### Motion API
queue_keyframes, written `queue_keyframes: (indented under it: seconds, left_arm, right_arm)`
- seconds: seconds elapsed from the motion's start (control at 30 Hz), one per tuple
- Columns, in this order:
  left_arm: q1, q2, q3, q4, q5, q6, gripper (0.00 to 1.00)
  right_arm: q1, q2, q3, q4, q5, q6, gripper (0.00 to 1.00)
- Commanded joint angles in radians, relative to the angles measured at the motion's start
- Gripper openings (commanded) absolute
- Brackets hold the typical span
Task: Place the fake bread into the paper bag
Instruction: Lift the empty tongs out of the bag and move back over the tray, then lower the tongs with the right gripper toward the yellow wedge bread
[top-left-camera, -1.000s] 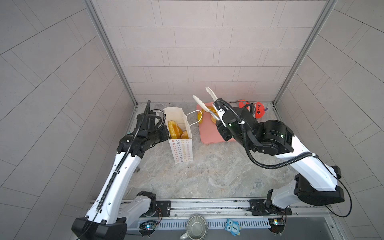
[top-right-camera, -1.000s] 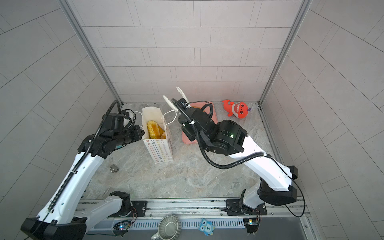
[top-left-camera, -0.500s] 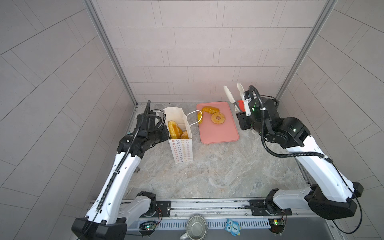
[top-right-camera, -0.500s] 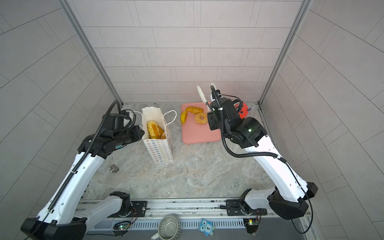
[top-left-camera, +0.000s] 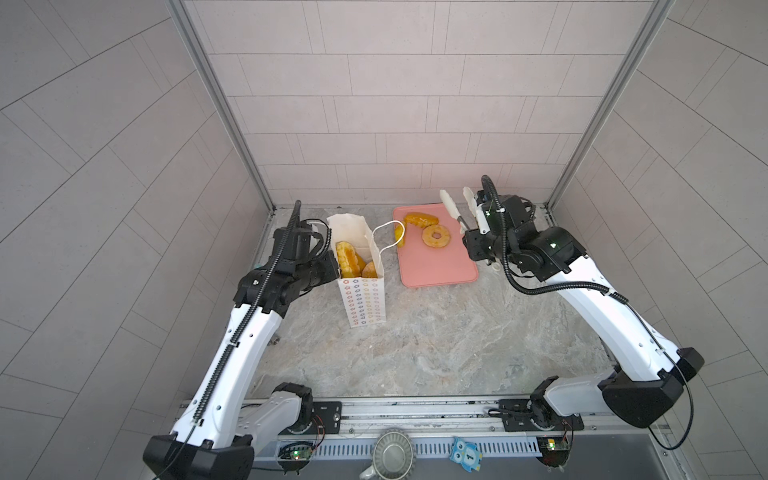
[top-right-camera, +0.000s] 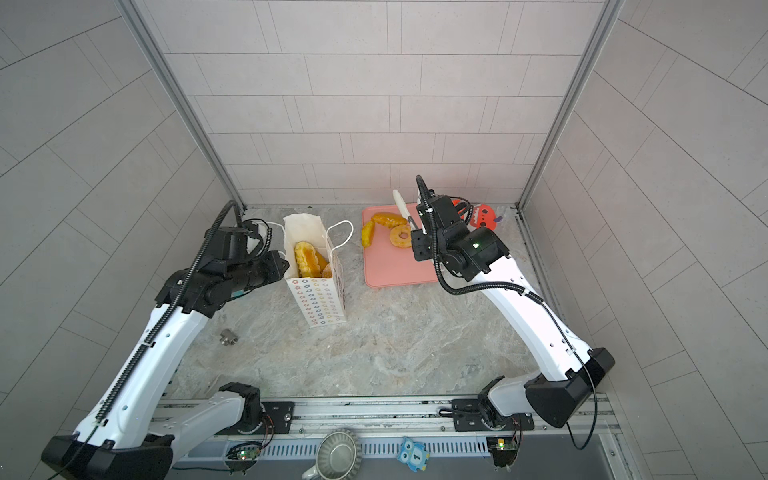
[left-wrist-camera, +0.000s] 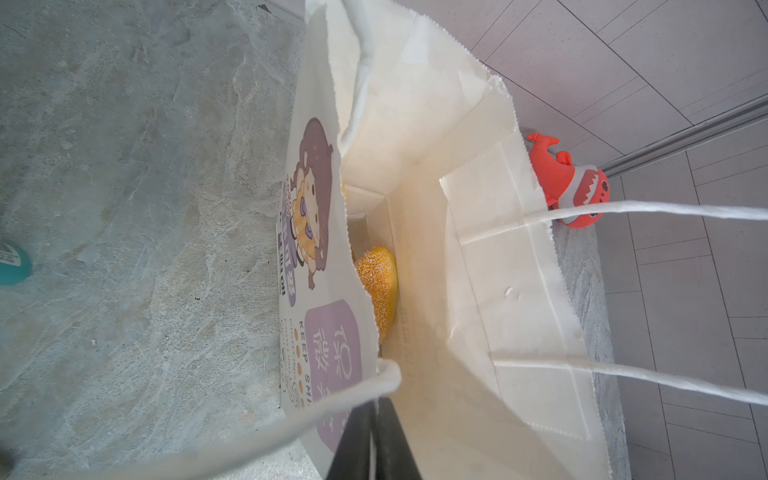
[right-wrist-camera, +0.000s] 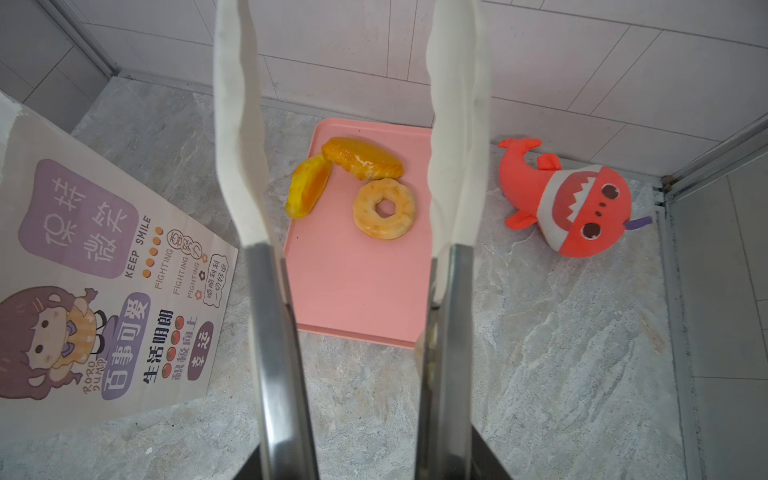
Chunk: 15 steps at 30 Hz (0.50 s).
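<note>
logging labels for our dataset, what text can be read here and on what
"KEEP SMILE": paper bag, front
"FIGHTING", three times: same bag
"RORO JUMP": beside the bag's cartoon girl
"保持微笑", "百事可爱", "幸运": the bag's purple patches
"1": blue owl tag
Smaller Chinese print on the bag: too small to be sure

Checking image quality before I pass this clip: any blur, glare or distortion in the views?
In both top views: even soft light, faint shadows, wall tiles bowed by the wide lens. Left wrist view: cord handle near the lens blurred, paper bag interior bright, not blown out. Right wrist view: tongs' white tips soft; pink tray and ring doughnut sharp.
</note>
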Motion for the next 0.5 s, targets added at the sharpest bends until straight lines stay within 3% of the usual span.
queue_keyframes:
  seconds: [0.0,0.47]
  left_arm:
    - [-0.003,-0.009,-0.002,0.008,-0.002,0.001,0.1]
    - [-0.002,-0.012,-0.009,0.006,-0.003,0.005,0.1]
  right_arm:
    - [-0.004,0.028,-0.001,0.047,-0.033,0.016,0.5]
    - [-0.004,0.193,0.005,0.093,-0.112,0.043,0.5]
